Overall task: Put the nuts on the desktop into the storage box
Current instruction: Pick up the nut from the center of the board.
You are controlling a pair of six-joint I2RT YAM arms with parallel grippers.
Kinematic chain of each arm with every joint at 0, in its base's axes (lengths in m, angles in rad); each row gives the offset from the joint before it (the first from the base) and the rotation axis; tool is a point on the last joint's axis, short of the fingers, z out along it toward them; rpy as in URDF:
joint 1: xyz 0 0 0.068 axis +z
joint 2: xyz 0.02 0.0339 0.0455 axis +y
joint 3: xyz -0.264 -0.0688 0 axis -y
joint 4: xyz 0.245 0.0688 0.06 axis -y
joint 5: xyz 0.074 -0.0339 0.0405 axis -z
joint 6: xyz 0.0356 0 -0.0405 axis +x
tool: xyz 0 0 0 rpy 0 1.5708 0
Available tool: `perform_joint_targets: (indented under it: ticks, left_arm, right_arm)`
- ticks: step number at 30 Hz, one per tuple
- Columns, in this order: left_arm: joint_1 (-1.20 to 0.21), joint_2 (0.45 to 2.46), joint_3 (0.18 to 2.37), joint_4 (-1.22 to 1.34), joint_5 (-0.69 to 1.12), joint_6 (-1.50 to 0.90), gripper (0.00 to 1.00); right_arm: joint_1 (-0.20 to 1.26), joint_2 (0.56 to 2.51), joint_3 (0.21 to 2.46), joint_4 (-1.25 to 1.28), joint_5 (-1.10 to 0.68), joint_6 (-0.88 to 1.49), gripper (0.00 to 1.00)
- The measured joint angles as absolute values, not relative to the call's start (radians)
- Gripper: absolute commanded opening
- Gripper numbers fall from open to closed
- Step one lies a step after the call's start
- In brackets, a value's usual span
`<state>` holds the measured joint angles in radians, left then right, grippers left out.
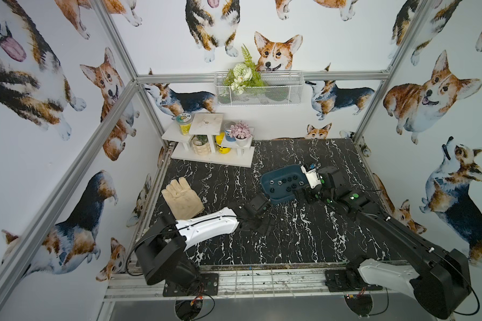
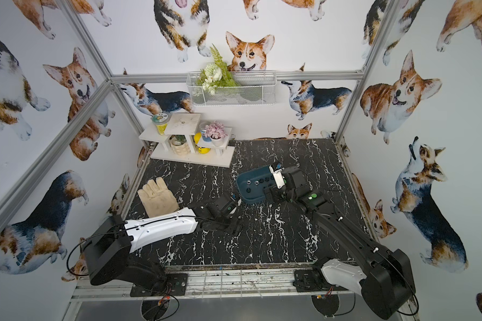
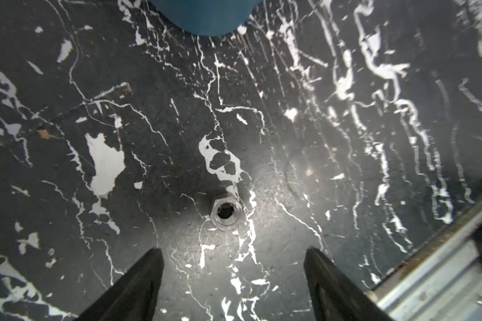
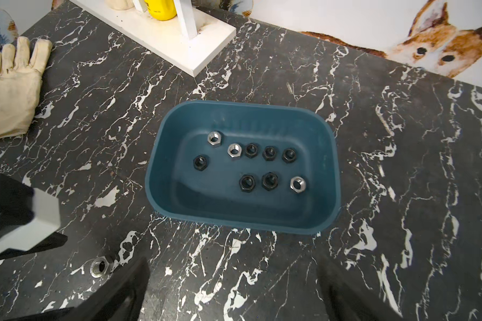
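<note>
Black jointed arms [image 1: 401, 230]; glossy white shells [image 1: 206, 225]; green dots [image 1: 354, 197]; black cables [image 2: 67, 259].

We find no writing that we can read. The yellow bottle [image 4: 162, 9] on the white shelf [image 4: 178, 41], at the far left corner of the desktop [image 1: 290, 222], carries dark print too small to make out. The labels on the cup [image 1: 184, 125] and the blue can [image 1: 228, 133] are blurred.
</note>
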<state>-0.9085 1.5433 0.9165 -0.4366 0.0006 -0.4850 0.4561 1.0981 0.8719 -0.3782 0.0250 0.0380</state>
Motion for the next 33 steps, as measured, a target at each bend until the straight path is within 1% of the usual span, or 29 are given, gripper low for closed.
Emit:
perform_joint_targets:
  ticks: [3,6,8,10,16,19,21,26,30,33]
  left_arm:
    - [-0.917,1.597,0.929,-0.456,-0.028,-0.467,0.8]
    - [-0.918,1.633,0.934,-0.466,-0.046,-0.453,0.75]
    - [-0.918,1.653,0.94,-0.469,-0.048,-0.444,0.68]
    - [-0.919,1.677,0.945,-0.466,-0.047,-0.429,0.64]
    - [-0.921,1.705,0.95,-0.474,-0.05,-0.388,0.63]
    - [-0.923,1.72,0.962,-0.485,-0.058,-0.369,0.6]
    - [-0.922,1.732,0.971,-0.482,-0.055,-0.351,0.56]
    - [-0.924,1.745,0.987,-0.467,-0.057,-0.337,0.53]
    - [-0.928,1.752,0.993,-0.442,-0.058,-0.321,0.42]
    - [-0.929,1.768,1.005,-0.43,-0.058,-0.318,0.37]
  right_arm:
    - [0.456,1.057,0.852,-0.376,0.048,0.038,1.0]
    - [0.456,1.035,0.836,-0.376,0.07,0.038,1.0]
    - [0.456,1.025,0.831,-0.374,0.079,0.038,1.0]
    - [0.456,1.019,0.826,-0.367,0.082,0.037,1.0]
    - [0.456,1.015,0.824,-0.355,0.092,0.029,1.0]
    - [0.456,1.011,0.819,-0.341,0.102,0.022,1.0]
    - [0.456,1.01,0.818,-0.339,0.104,0.022,1.0]
    - [0.456,1.006,0.815,-0.332,0.105,0.02,1.0]
    - [0.456,1.005,0.811,-0.331,0.105,0.02,1.0]
    - [0.456,1.005,0.809,-0.331,0.105,0.02,1.0]
